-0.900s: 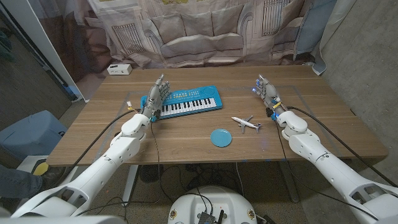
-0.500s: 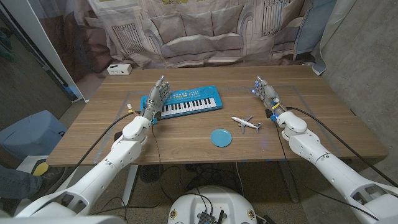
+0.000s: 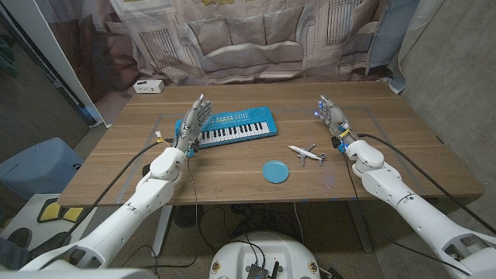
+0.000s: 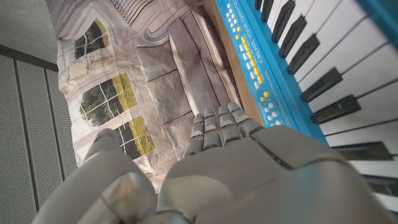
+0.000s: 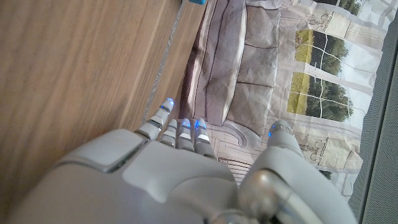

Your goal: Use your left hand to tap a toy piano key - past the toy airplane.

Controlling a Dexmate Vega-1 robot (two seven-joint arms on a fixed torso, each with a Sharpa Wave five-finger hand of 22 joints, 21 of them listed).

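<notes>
Head view: toy piano (image 3: 231, 126), blue with black-and-white keys, long axis across the table, right end tilted slightly away, far-centre. Left hand (image 3: 191, 122) over its left end, fingers extended, empty. Toy airplane (image 3: 307, 152) right of centre, near right hand (image 3: 332, 115), empty.
Left wrist view: keys (image 4: 348, 81) beside fingers (image 4: 219, 127).

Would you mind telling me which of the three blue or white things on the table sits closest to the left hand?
The toy piano: the left hand is over its left end, while the blue disc and toy airplane lie further right, nearer the table's front.
</notes>
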